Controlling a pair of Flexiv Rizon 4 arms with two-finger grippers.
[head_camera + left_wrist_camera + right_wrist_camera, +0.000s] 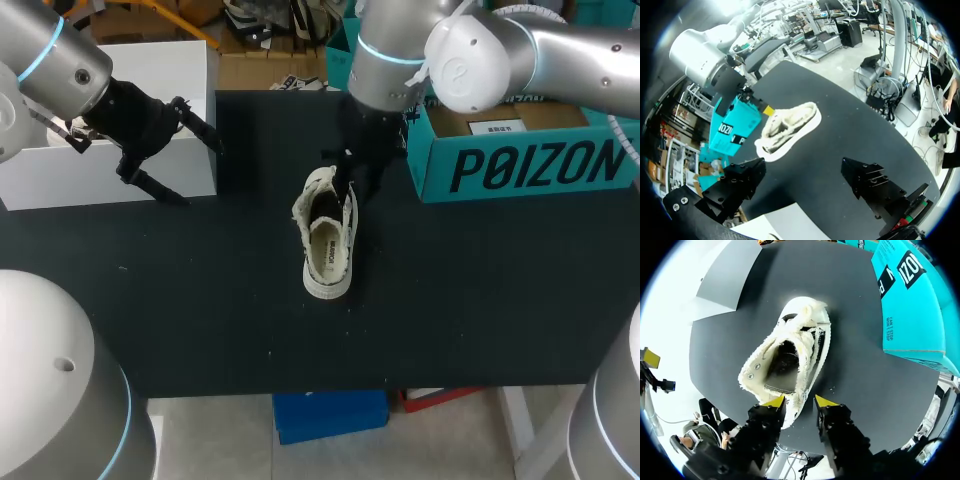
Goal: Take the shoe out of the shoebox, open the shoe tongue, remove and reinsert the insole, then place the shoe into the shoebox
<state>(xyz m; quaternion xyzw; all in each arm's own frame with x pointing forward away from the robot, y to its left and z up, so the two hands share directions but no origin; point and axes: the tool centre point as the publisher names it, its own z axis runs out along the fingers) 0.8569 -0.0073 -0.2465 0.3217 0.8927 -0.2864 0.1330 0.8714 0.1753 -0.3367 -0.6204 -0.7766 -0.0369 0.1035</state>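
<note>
Black table (200,300) under both my arms, the teal shoebox (530,160) sitting just off the outer side of my right gripper (799,401), and the white box (60,170) lying behind my left gripper (198,170). The cream shoe (790,355) is out on the table, upright on its sole, right beneath my right gripper with its lace end nearest my fingers. Those fingers stand a little apart, straddling its frayed edge, one tip against it and the other just clear. My left gripper hangs well away from the shoe, fingers spread wide.
</note>
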